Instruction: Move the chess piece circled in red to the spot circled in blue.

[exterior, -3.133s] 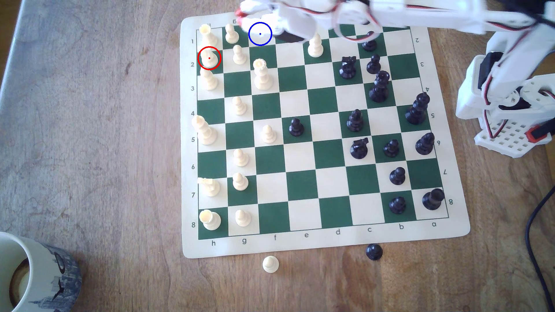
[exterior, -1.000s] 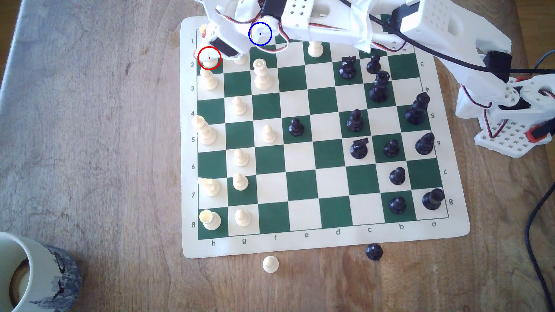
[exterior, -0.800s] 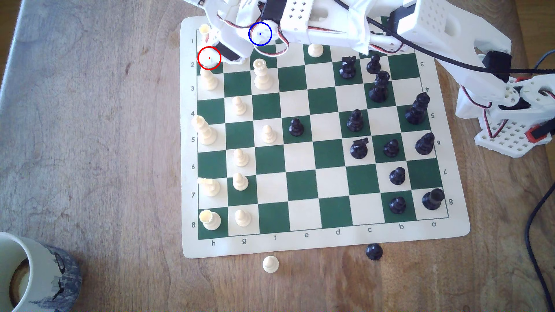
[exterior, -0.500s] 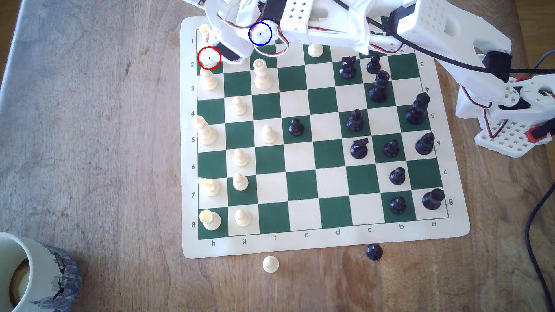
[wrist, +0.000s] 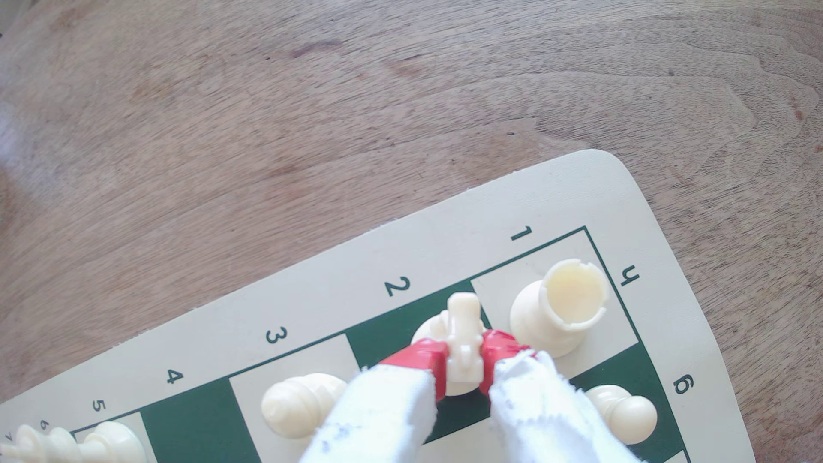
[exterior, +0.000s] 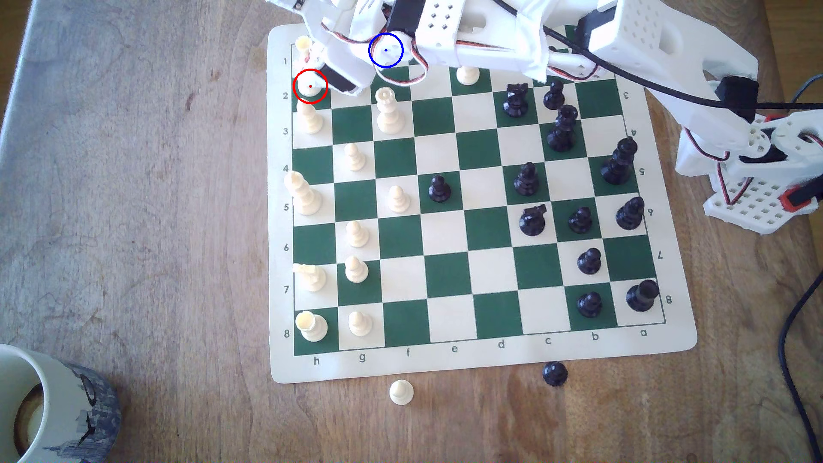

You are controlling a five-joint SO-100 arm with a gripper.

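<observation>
While nothing at far left matters much (a mug (exterior: 49, 405) sits in the exterior view's lower-left corner, well apart from the board (exterior: 481, 356)), the action is at the board's upper-left corner. The knight (exterior: 310, 87) stands on its red-ringed green sq, row 2, col h, base apparently on the mat. In the wrist view the gripper (wrist: 463, 356) has its red fingertips (wrist: 423, 354) pressed against both sides of the knight (wrist: 463, 343), pinching it at the head/neck; whether the grip is firm can't be told.

Just beside it: a rook (wrist: 561, 307) on the corner sq, a bishop (wrist: 303, 403) on the other side, a pawn (wrist: 623, 412) close by the far finger.

Further right in the exterior view, the blue spot (exterior: 385, 50) lies in the top row, two cols over, covered by the arm now, but the earlier view shows the sq is free.

Risks, as I judge them:
- Grip is high on an uneven carved top → piece may twist or slip on lift.
- Low lift → base or cloth-wrapped fingers clip the rook or pawn, toppling them.
- Path to the spot passes over the g-col pawns, needs clearance.
- Off-centre drop → knight tips on release.
</observation>
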